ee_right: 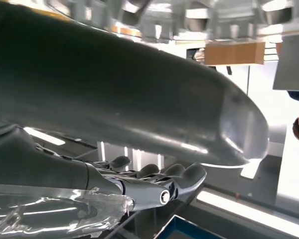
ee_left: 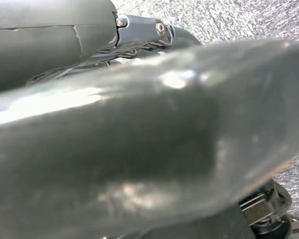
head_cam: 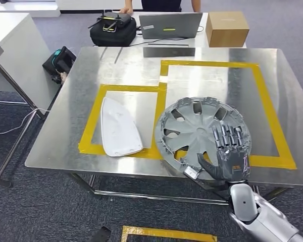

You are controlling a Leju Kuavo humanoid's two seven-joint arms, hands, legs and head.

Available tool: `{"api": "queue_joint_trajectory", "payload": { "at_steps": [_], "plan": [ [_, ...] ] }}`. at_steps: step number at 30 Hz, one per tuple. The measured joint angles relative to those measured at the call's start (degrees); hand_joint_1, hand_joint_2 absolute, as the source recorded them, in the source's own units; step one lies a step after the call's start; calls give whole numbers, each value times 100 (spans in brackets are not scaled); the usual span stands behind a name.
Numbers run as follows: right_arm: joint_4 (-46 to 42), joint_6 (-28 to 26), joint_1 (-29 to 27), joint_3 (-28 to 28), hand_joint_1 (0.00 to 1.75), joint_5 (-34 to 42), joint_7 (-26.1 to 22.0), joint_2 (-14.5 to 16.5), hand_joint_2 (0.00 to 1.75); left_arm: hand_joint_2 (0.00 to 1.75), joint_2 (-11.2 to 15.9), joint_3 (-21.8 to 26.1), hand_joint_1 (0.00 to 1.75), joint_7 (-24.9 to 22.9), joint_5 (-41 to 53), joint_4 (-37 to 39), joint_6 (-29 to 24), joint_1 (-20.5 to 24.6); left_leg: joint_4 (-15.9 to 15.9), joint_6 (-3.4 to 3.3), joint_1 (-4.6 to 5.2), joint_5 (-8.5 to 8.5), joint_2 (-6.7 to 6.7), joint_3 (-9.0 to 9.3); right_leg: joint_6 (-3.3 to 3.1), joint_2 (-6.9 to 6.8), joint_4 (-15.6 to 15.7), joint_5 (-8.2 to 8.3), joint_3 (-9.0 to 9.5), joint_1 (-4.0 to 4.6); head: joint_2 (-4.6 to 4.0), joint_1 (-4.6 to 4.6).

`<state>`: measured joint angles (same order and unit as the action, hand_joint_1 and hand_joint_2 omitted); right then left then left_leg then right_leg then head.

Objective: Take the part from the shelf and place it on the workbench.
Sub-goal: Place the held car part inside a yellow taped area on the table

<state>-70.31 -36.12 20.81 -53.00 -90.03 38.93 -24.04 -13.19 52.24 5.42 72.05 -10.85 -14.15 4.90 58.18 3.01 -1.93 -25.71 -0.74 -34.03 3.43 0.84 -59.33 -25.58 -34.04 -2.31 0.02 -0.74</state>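
Nearest: right hand (head_cam: 229, 151), at the end of a silver arm (head_cam: 264, 217) rising from the lower edge, laid over the near rim of the hubcap (head_cam: 197, 128), fingers (head_cam: 226, 136) spread flat on top and thumb at the rim beside a small metal clip; whether it grips the part or merely rests on it cannot be told. Left hand (ee_left: 140, 30): seen close in the left wrist view, above grey carpet; its state cannot be told.

Hubcap: grey, spoked, flat on the steel workbench (head_cam: 85, 65), near the front edge (straddling the yellow tape between two marked areas).

To its left: white curved panel (head_cam: 117, 128), lying within the smaller yellow tape square (head_cam: 90, 126).

Beyond: larger yellow tape rectangle (head_cam: 264, 96).

Farthest: second table with black bag (head_cam: 112, 29), laptop (head_cam: 169, 25), cardboard box (head_cam: 226, 28); a person behind.
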Motion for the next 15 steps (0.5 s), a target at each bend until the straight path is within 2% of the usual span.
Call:
{"api": "queue_joint_trajectory", "payload": {
  "at_steps": [1, 3, 4, 5, 6, 7, 9, 10, 11, 13, 14, 15],
  "plan": [
    [0, -2, -4, 3, 0, 0, 0, 3, 0, 0, -1, 1, 0, 0, -1, 1, -2, 1, 264, 0, 6, -215, 8, -111, -57, -9, 4, 36, -46, 10, 0, 21],
    [1, -6, -23, 8, 0, 0, 0, 7, 0, 0, -1, 3, 0, 0, -1, 1, -5, 3, 1010, -24, 33, -691, 13, -392, -129, -24, 6, 110, -152, 48, 1, 49],
    [2, -7, -42, 8, 0, 0, 0, 9, 0, 0, 0, 4, 0, 0, -2, 1, -8, 2, 1306, -44, 48, -829, 13, -481, -147, -29, 5, 149, -210, 72, 1, 56],
    [3, -10, -63, 8, 0, 0, 0, 13, 0, 0, 1, 7, 0, 0, -2, 1, -12, 2, 1431, -75, 66, -853, 13, -484, -154, -32, 5, 193, -268, 96, 1, 56],
    [5, -14, -81, 8, 0, 0, 0, 16, 0, 0, 2, 11, 0, 0, -3, 1, -15, 2, 1356, -117, 88, -774, 13, -385, -155, -33, 4, 239, -327, 118, 1, 56],
    [8, -20, -92, 9, 0, 0, 0, 21, 0, 0, 2, 14, 0, 0, -3, 1, -17, 6, 1114, -169, 116, -635, 13, -197, -152, -30, 4, 287, -382, 135, 1, 58],
    [13, -38, -101, 17, 0, 0, 0, 38, 0, 0, 3, 19, 0, 1, -3, 0, -19, 25, 373, -285, 184, -437, 15, 313, -128, -26, 2, 380, -464, 157, 1, 56],
    [15, -48, -103, 23, 0, 0, 0, 47, 0, 0, 1, 20, 0, 2, -3, -1, -20, 37, 100, -315, 211, -404, 16, 483, -106, -29, 7, 427, -485, 163, 1, 52],
    [18, -61, -105, 28, 0, 0, 0, 54, 0, 0, -2, 22, 0, 2, -3, -1, -21, 45, -72, -335, 235, -401, 16, 576, -76, -34, 21, 477, -495, 162, 1, 54],
    [26, -82, -118, 27, 0, 0, 0, 60, 0, 0, -7, 31, 0, 1, -5, -1, -24, 39, -144, -367, 255, -327, 18, 542, -2, -41, 85, 587, -496, 147, 1, 60],
    [31, -92, -131, 26, 0, 0, 0, 62, 0, 0, -7, 36, 0, 1, -7, 0, -25, 31, -167, -403, 252, -267, 25, 510, 33, -42, 88, 571, -518, 136, 1, 63],
    [35, -98, -147, 26, 0, 0, 0, 63, 0, 0, -8, 40, 0, 1, -9, 1, -26, 24, -186, -444, 244, -200, 33, 468, 61, -43, 16, 455, -564, 130, 1, 58]
  ]
}}
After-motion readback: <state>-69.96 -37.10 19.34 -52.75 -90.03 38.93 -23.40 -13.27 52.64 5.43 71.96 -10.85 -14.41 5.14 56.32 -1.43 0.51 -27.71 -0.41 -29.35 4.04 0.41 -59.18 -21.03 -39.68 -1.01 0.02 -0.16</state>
